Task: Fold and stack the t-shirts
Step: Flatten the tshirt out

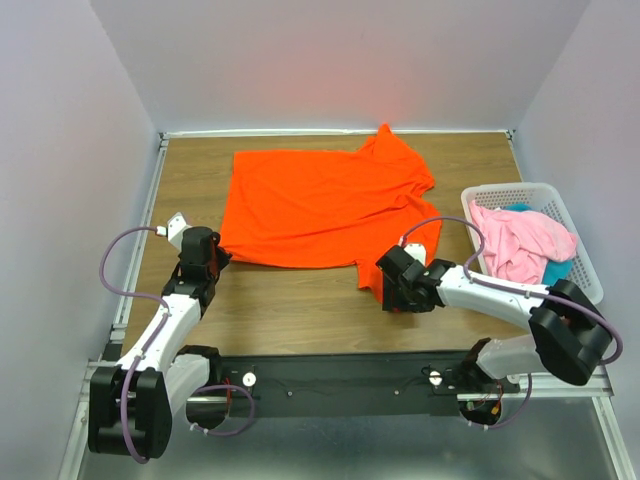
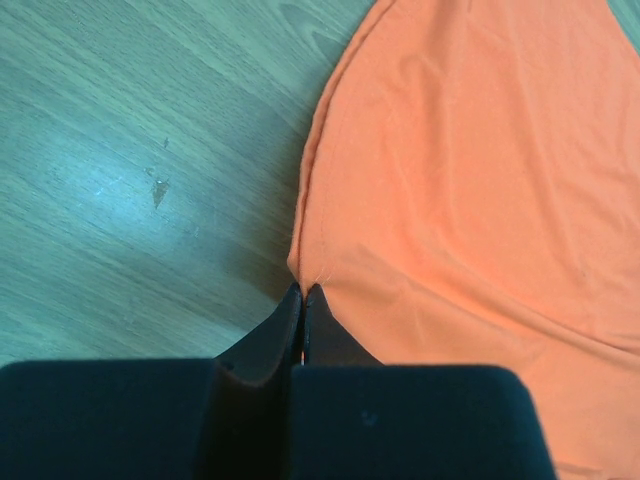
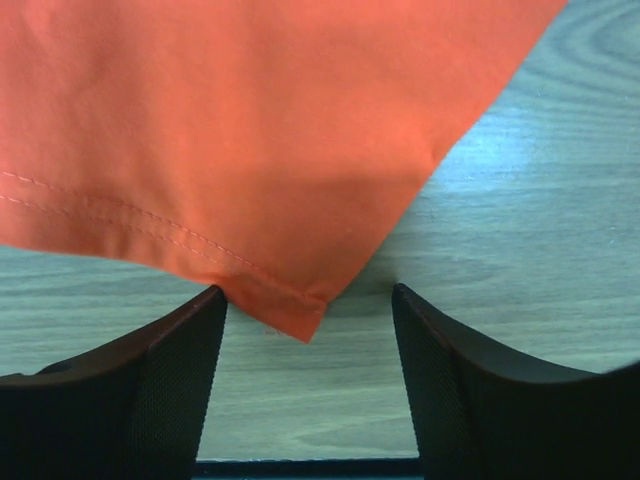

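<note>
The orange-red t-shirt (image 1: 320,205) lies spread flat on the wooden table. My left gripper (image 1: 212,262) is shut on its near left edge; in the left wrist view the shirt (image 2: 480,170) fills the right side and the fingertips (image 2: 303,292) pinch its hem. My right gripper (image 1: 390,290) is open at the shirt's near right corner; in the right wrist view that corner (image 3: 300,315) lies between the open fingers (image 3: 180,350), just touching the left one. The pink t-shirt (image 1: 520,240) and the teal t-shirt (image 1: 558,270) sit bunched in the basket.
A white lattice basket (image 1: 585,255) stands at the right edge of the table. White walls close in the left, back and right sides. Bare wood (image 1: 290,310) runs along the near edge between the arms.
</note>
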